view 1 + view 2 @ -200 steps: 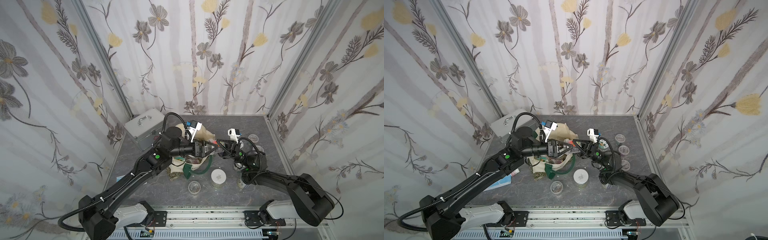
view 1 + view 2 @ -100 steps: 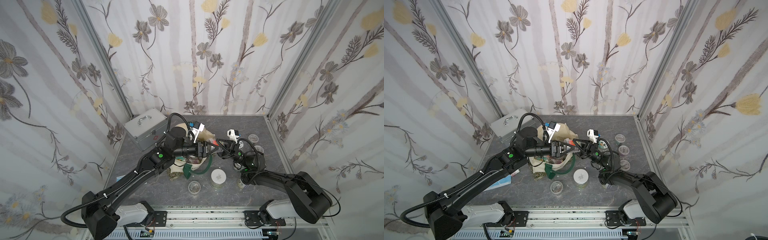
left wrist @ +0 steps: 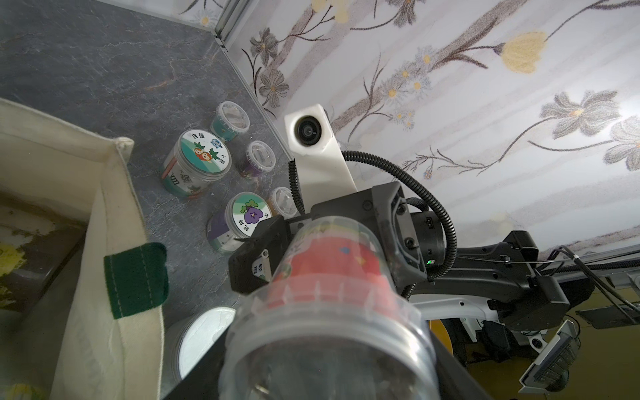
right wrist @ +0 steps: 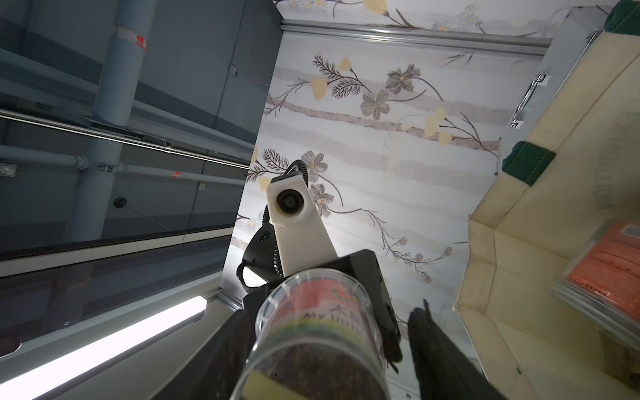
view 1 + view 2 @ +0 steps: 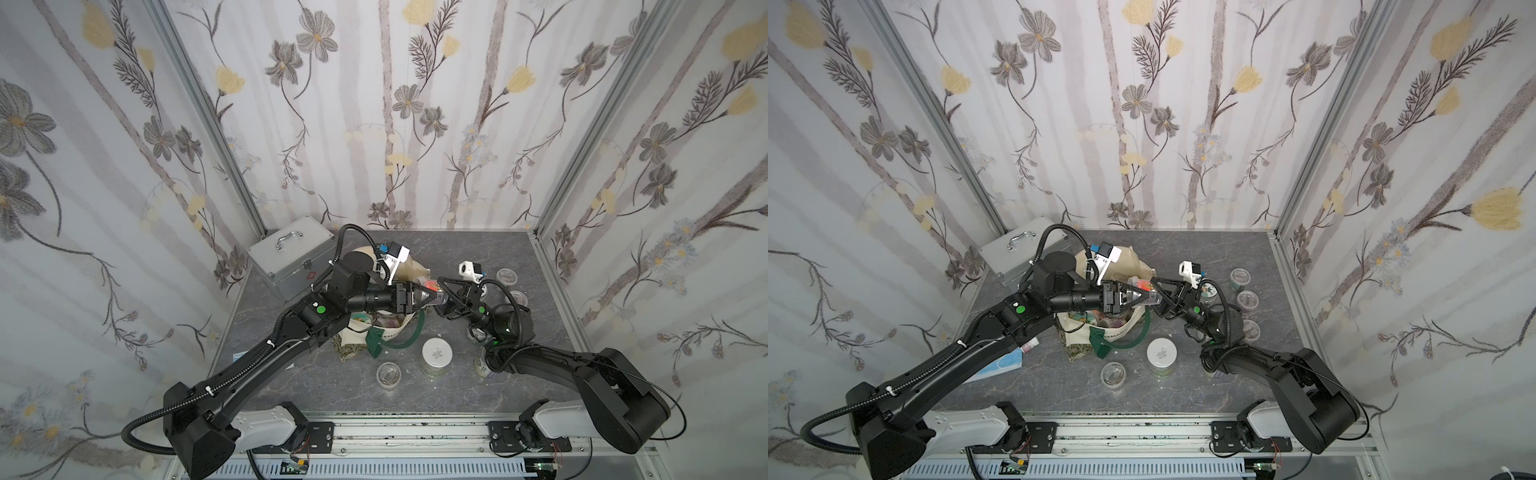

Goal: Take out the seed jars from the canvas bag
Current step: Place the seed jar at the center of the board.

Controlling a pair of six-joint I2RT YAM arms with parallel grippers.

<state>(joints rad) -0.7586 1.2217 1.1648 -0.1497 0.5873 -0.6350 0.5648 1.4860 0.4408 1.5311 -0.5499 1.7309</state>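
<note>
Just above the open mouth of the cream canvas bag with dark green handles (image 5: 409, 270), the two arms meet nose to nose over one clear plastic seed jar with a red label (image 3: 329, 277), which lies on its side in the air between them. The left claw (image 5: 429, 297) is closed on one end of that jar and carries it. The right claw (image 5: 441, 298) is spread around the other end. In its own wrist view one finger (image 4: 235, 339) sits close against the jar while the other stands off with a clear gap, so it has no grip. The bag stands about mid-way across the grey marbled tabletop (image 5: 332, 386), with more jars (image 5: 1115, 322) showing inside it. In front of the bag stand a taller white-lidded jar (image 5: 436, 353) and a short clear jar (image 5: 387, 374). A cluster of jars with cartoon sticker lids (image 3: 204, 159) sits near the right wall. A silver metal case (image 5: 291, 257) stands at the back, beyond the left arm.
</note>
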